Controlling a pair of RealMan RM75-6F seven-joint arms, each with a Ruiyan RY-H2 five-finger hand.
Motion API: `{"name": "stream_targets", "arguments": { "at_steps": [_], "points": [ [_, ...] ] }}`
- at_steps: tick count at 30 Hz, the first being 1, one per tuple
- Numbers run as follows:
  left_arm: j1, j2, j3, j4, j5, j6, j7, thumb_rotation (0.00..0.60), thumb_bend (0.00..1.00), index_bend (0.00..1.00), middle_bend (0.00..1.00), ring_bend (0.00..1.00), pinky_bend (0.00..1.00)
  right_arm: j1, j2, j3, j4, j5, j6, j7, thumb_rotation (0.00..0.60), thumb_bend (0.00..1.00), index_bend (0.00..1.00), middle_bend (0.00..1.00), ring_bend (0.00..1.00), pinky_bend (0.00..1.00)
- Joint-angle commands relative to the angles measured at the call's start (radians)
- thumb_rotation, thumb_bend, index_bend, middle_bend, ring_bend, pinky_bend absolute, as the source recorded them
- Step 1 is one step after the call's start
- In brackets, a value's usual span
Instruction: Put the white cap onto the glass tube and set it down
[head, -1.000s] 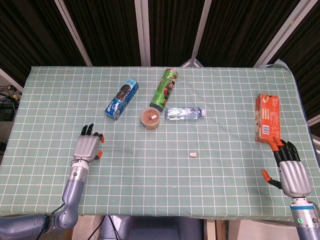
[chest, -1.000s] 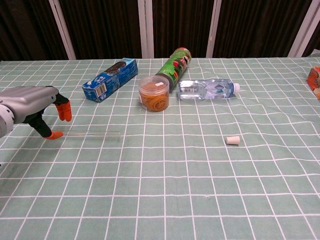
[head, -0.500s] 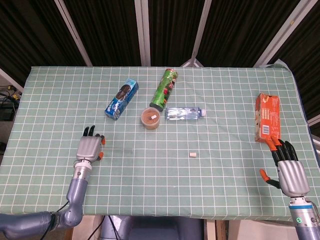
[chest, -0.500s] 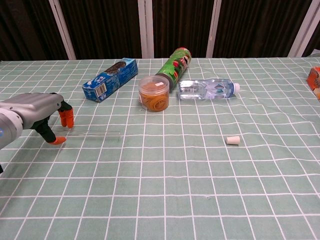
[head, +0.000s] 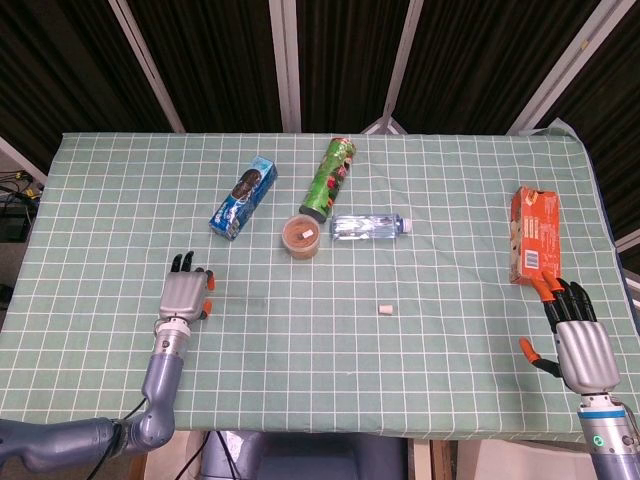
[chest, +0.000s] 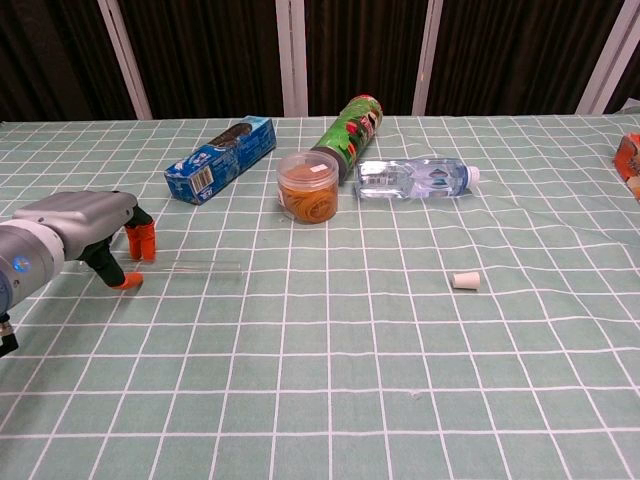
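left hand (chest: 85, 228) now closer in at glass tube (chest: 205, 266)

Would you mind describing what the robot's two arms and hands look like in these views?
Both arms are smooth silver-grey metal tubes. The left hand and right hand each have a ribbed silver back plate, black fingers and bright orange fingertips. A small green mark shows on the right wrist, a blue one on the left forearm in the chest view, and a thin black cable by the left arm.
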Motion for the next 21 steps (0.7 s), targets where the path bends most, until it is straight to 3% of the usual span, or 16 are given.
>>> {"name": "stream_targets", "arguments": {
  "at_steps": [1,9,16,21],
  "points": [
    [-0.002,0.000,0.004,0.000,0.015,0.001,-0.014,0.600,0.49,0.49,0.38,0.03,0.00,0.000,0.000,0.000,0.000,0.000,-0.001,-0.002,0.600,0.34,0.00,0.00,0.00,0.00],
    [-0.001,0.000,0.017,0.006,0.054,0.003,-0.048,0.600,0.70,0.54,0.43,0.06,0.00,-0.001,-0.001,0.000,-0.002,0.001,-0.002,-0.005,0.600,0.34,0.00,0.00,0.00,0.00],
    [0.001,0.012,0.017,-0.012,0.101,0.009,-0.090,0.600,0.74,0.54,0.44,0.07,0.00,-0.001,-0.001,0.000,-0.003,0.001,-0.003,-0.009,0.600,0.34,0.00,0.00,0.00,0.00],
    [0.014,0.038,0.007,-0.045,0.189,0.026,-0.188,0.600,0.74,0.54,0.45,0.07,0.00,-0.002,-0.001,-0.002,-0.006,-0.002,-0.004,-0.015,0.600,0.34,0.00,0.00,0.00,0.00]
  ]
}}
